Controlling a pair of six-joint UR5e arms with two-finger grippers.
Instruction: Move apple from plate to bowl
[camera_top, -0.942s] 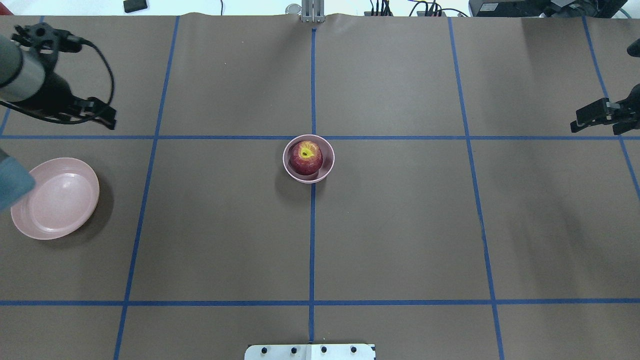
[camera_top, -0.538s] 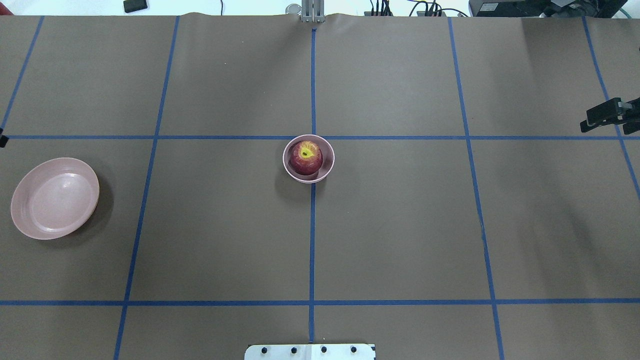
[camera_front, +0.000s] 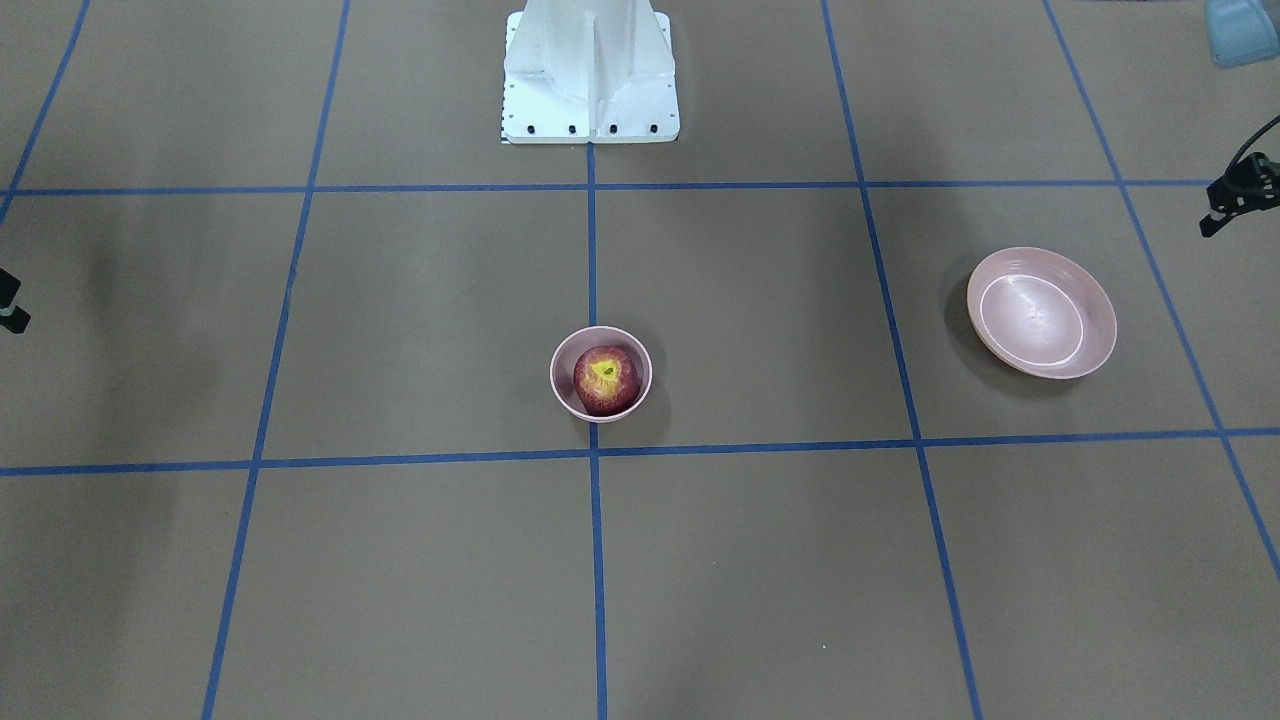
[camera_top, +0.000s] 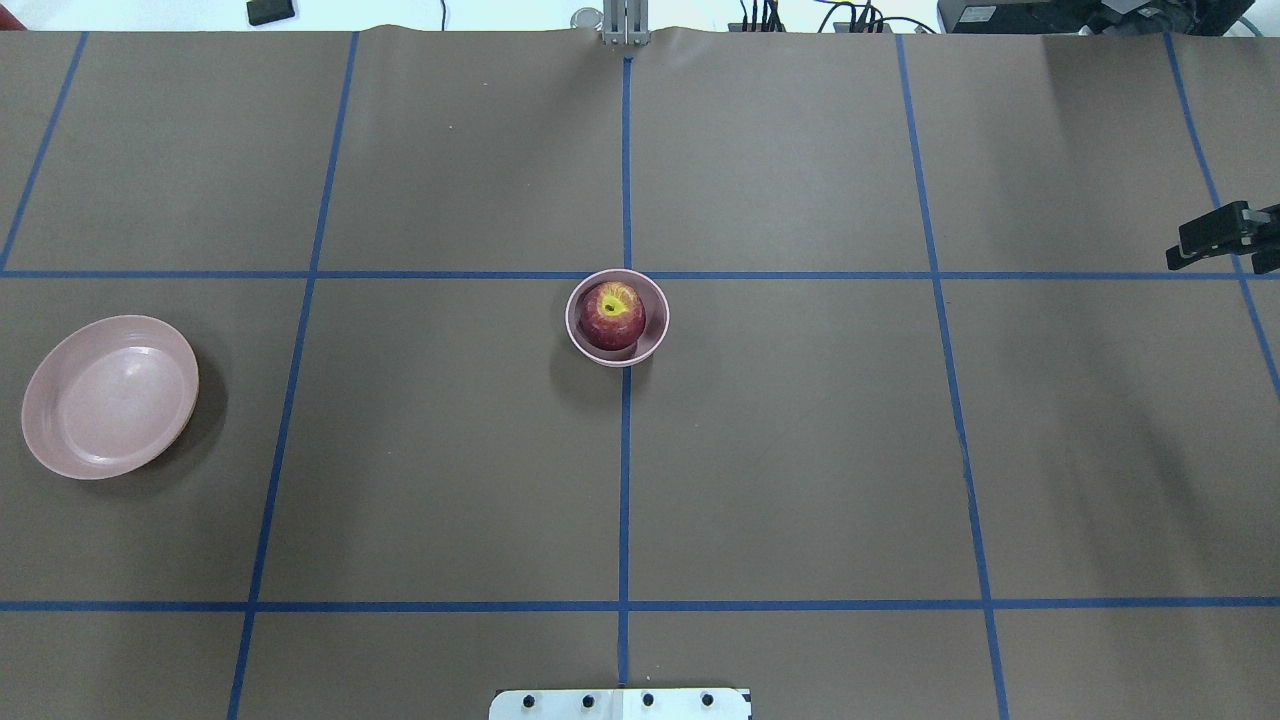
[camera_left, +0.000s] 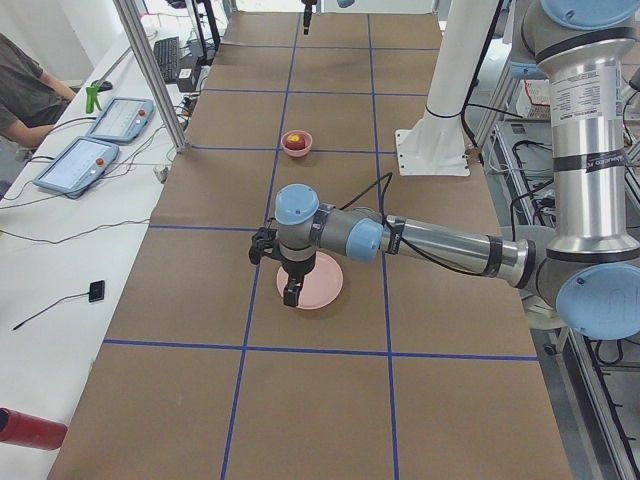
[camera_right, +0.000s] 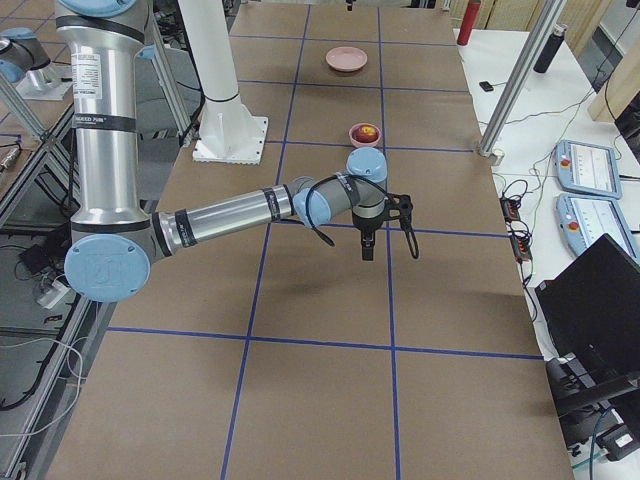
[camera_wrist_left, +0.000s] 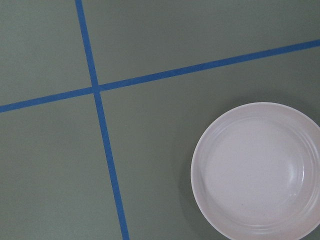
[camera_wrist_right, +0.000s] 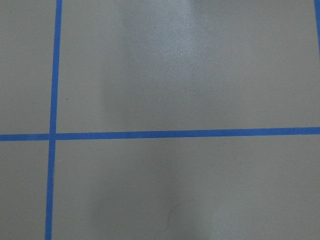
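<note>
- Front-facing: dark-red apple (camera_front: 605, 378), yellow patch up, sits inside the small, deep pink bowl (camera_front: 556, 372). Wide, shallow plate (camera_front: 1040, 312) well apart. White robot base (camera_front: 590, 70) behind.
- Overhead: matte brown table (camera_top: 800, 450) gridded with blue tape (camera_top: 625, 500). Right gripper (camera_top: 1215, 235) at the edge; cannot tell its jaws.
- Left side: left gripper (camera_left: 291, 290) above the plate's edge; jaws unclear.
- Left wrist: plate smooth, glossy, raised rim.

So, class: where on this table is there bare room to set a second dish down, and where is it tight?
The widest bare stretch lies between the small deep pink bowl, holding the dark-red apple, and the right gripper. Another lies between bowl and wide shallow pink plate. Tightest: by the plate, where the left gripper hangs.
</note>
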